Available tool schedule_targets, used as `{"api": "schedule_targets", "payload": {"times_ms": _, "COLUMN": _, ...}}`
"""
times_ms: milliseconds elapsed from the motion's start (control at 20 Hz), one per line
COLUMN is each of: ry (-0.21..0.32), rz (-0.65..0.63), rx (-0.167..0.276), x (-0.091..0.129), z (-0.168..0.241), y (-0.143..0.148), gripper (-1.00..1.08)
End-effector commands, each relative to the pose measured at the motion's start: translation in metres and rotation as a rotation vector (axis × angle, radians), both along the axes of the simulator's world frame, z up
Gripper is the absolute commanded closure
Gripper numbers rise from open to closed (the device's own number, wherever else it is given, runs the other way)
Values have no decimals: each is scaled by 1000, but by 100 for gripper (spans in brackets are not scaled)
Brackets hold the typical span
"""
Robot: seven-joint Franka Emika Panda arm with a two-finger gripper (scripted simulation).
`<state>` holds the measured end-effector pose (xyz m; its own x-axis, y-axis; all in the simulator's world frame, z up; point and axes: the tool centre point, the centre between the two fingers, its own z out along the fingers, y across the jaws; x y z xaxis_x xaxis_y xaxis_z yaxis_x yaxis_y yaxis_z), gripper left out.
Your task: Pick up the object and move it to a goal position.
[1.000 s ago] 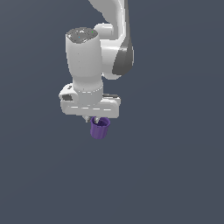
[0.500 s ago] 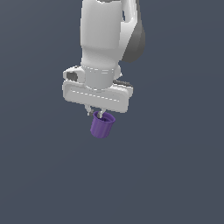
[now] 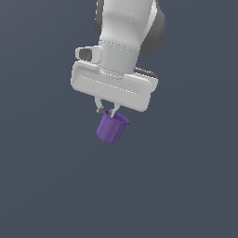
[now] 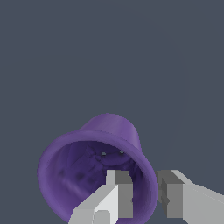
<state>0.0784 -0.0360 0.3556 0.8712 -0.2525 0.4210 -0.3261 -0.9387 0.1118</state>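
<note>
under white gripper (image 3: 107,110), purple cup (image 3: 112,128) hangs in mid-air, tilted, nothing beneath it. gripper pinches rim wall: one finger (image 4: 117,189) inside cup, other outside, so cup dangles off-centre. carry phase likely; goal not visible.

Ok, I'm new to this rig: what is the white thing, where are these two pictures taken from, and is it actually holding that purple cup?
The white machine is a simulated robot arm. The exterior view looks at it from off the arm; the wrist view comes from a camera on the wrist, looking down past the fingers. At the arm's end is the gripper, with two small fingers. It holds the purple cup by the rim: one finger inside the cup, the other outside, pinching the wall. The cup hangs tilted below the gripper. Only plain grey background shows around it; no table or surface can be made out, nor any goal marker.
</note>
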Motion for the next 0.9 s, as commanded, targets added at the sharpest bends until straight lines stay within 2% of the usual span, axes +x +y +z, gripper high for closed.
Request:
{"api": "schedule_targets", "payload": {"times_ms": 0, "ry": -34, "rz": -27, "rx": -16, "x": 2, "z": 15, "y": 5, "gripper": 108}}
{"api": "schedule_targets", "payload": {"times_ms": 850, "ry": -245, "rz": -213, "rx": -138, "x": 9, "z": 110, "y": 48, "gripper": 108}}
